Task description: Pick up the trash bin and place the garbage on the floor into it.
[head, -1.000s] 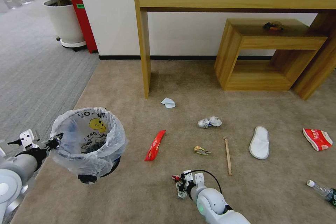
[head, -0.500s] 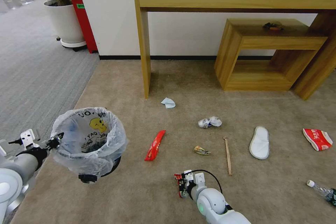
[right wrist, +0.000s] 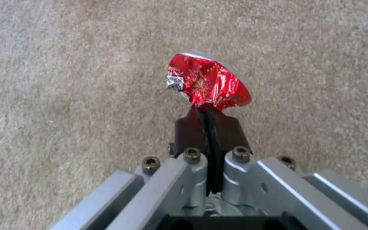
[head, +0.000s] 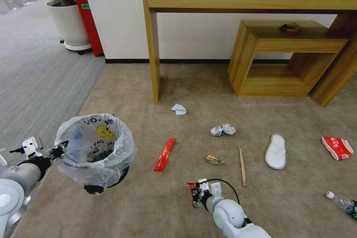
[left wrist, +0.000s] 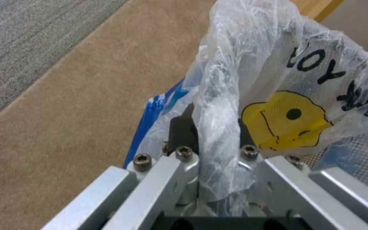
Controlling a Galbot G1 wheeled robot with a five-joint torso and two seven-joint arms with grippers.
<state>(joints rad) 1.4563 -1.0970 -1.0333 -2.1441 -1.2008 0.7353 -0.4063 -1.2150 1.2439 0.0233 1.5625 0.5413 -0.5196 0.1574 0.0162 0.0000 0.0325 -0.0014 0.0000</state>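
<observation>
While the trash bin (head: 95, 152) is held off the floor (head: 156, 208) by its bagged rim, pinched in the left tool (head: 58, 150), a small red wrapper (right wrist: 207, 83) is clamped in the right tool (head: 195, 193), the bin lying to its left

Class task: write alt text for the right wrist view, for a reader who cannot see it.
The right gripper pinches a small crumpled red wrapper between its shut fingers, holding it over the beige carpet.
</observation>
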